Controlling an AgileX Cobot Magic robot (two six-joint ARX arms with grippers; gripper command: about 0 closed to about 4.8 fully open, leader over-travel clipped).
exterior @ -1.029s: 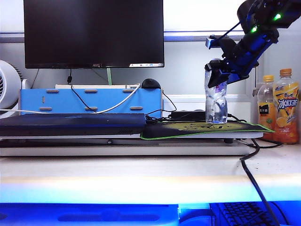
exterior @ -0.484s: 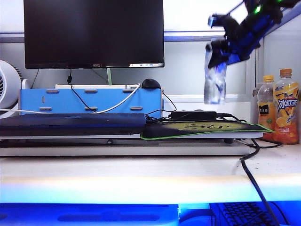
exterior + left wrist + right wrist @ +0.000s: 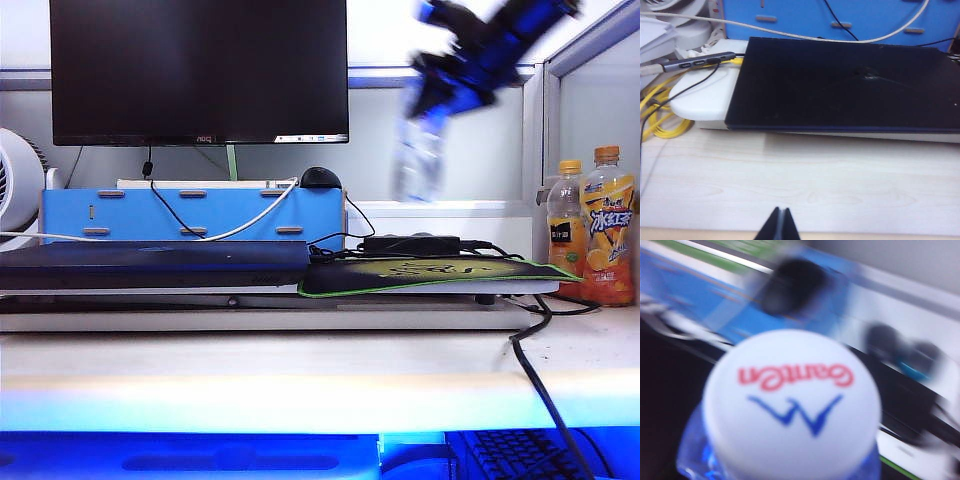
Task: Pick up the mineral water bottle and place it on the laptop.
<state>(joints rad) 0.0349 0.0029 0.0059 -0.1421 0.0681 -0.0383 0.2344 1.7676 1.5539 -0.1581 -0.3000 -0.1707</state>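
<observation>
1. From the exterior camera I see the right gripper (image 3: 440, 75) high in the air at the upper right, blurred, clamped around the top of the water bottle (image 3: 418, 155).
2. The bottle hangs tilted below the gripper, clear of every surface, above the mouse pad (image 3: 430, 272) and a black power brick (image 3: 412, 243).
3. On my right wrist camera the bottle's white cap (image 3: 792, 402) fills the view, with red lettering and a blue mark on top; the fingers themselves are out of the picture there.
4. The laptop (image 3: 155, 262) lies flat and closed on the left half of the desk, in front of a blue box (image 3: 195, 213) and below the monitor (image 3: 200, 70). Nothing rests on its lid.
5. My left wrist camera looks at the laptop (image 3: 845, 85) from close by; the left gripper (image 3: 778, 227) sits low over the wooden desk (image 3: 800, 180), its fingers pressed together and holding nothing.
6. Two orange-capped drink bottles (image 3: 592, 235) stand at the far right.
</observation>
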